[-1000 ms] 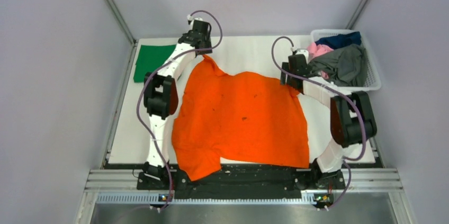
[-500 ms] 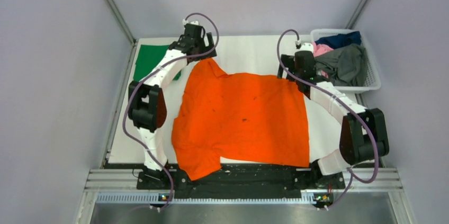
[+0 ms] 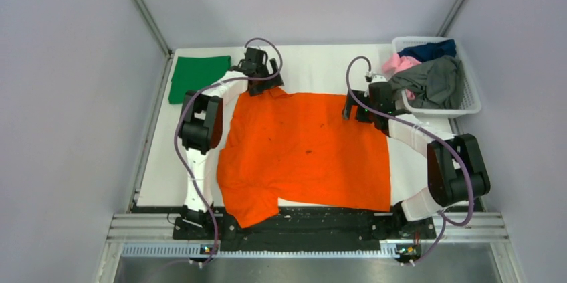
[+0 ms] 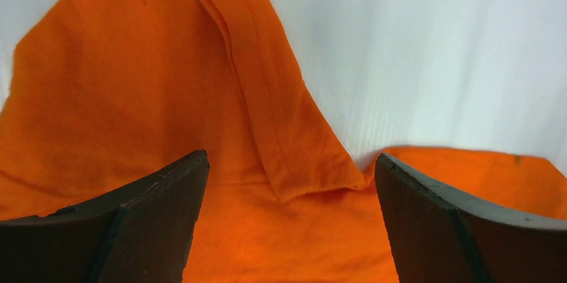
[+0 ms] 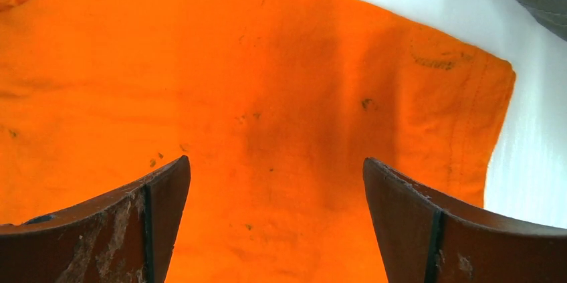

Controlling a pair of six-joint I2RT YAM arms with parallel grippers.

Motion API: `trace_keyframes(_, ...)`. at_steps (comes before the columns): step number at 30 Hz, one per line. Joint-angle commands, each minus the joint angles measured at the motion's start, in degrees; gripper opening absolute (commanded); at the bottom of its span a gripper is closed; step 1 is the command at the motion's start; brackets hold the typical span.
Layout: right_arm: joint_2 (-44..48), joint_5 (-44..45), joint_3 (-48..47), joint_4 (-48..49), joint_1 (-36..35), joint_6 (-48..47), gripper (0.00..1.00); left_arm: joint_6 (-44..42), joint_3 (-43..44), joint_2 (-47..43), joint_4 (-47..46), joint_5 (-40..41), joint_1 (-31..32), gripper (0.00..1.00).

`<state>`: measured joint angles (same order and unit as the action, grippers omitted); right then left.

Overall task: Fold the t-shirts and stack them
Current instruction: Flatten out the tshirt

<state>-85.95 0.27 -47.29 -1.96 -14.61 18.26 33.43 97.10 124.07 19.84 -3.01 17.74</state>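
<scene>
Both wide open, left gripper (image 4: 287, 162) and right gripper (image 5: 274, 162) just swung in over the orange t-shirt (image 3: 304, 149): fold likely next.

Flat white surface (image 3: 314, 69) here, mostly taken up by a bright orange cloth t-shirt with tiny dark specks (image 3: 307, 152). Spread open across the middle, near-left sleeve spilling over the front edge. Also got a plain green t-shirt (image 3: 197, 75) folded flat in the far left corner, well apart from a white plastic lattice basket (image 3: 471, 99) parked in the far right corner.
</scene>
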Motion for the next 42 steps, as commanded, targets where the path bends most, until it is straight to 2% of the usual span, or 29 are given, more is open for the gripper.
trace_keyframes(1, -2.27, -1.42, -0.53, 3.34, -0.46, 0.61, 0.99, 3.01, 3.89, 2.6, -6.92, 0.35, 0.02, 0.99)
trace_keyframes(7, -4.51, -1.01, -1.32, 2.57, -0.45, 0.4, 0.99, 5.09, 6.14, 5.87, -9.8, -2.08, -0.01, 0.99)
trace_keyframes(15, -4.37, 1.42, -1.49, 2.04, -0.42, 0.18, 0.99, 5.44, 8.84, 7.71, -6.84, -2.51, 0.0, 0.98)
trace_keyframes(22, -4.98, 2.23, -1.82, 2.04, -0.47, -0.15, 0.99, 3.75, 1.1, -0.38, -9.2, 0.34, 0.06, 0.98)
trace_keyframes(26, -5.17, 2.45, -2.04, 2.04, -0.45, -0.22, 0.99, 2.98, -1.04, -1.84, -9.6, 1.9, 0.1, 0.98)
trace_keyframes(36, -5.99, 2.8, -2.2, 2.04, -0.49, -0.44, 0.99, 4.18, 3.16, 3.3, -8.38, 1.98, 0.1, 0.98)
trace_keyframes(42, -6.45, 3.07, -2.36, 0.42, -0.42, -0.51, 0.99, 5.42, 5.54, 6.18, -11.4, -1.07, 0.1, 0.98)
